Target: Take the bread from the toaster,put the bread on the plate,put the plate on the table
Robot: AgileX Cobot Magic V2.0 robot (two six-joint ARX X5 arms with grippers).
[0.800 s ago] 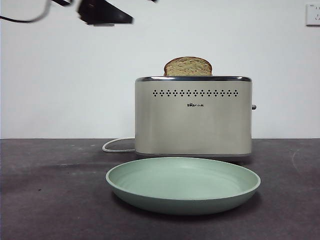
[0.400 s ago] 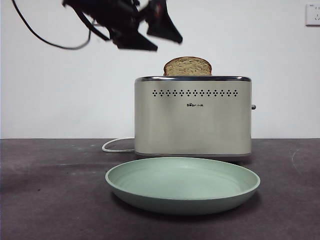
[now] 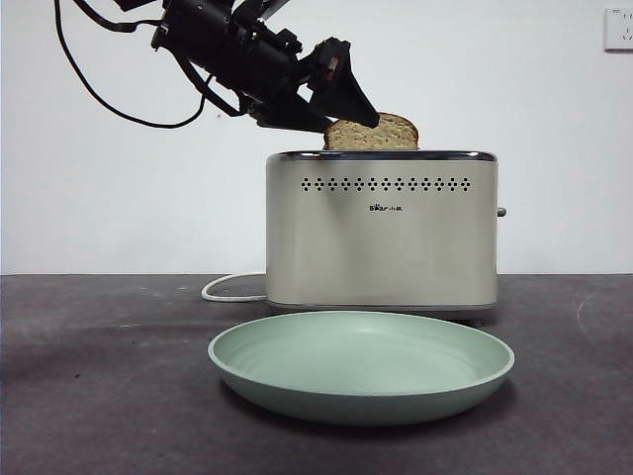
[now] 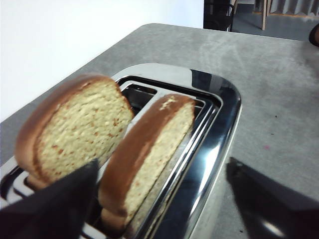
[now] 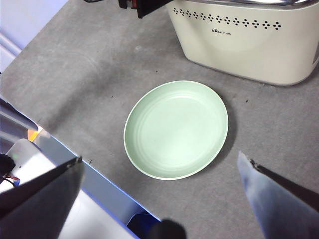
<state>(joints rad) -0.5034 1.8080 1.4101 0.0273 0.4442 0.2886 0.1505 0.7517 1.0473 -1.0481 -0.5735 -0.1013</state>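
the left arm's matte black, wedge-shaped two-jaw gripper (image 3: 341,104) carries a small red marking on its housing, with thin black cables looping off behind the blocky dark wrist. the right arm's gripper (image 5: 159,172) shows two broad, dark, tapering jaws with a greyish sheen.

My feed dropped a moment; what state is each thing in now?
Cream-beige boxy toaster: upright, two slices in its slots.
Round-topped wholegrain bread slice: in slot, ungripped.
Round mint-green plate: empty, on the dark grey table.
Left gripper: jaws open, at the bread.
Right gripper: jaws open, above the plate.
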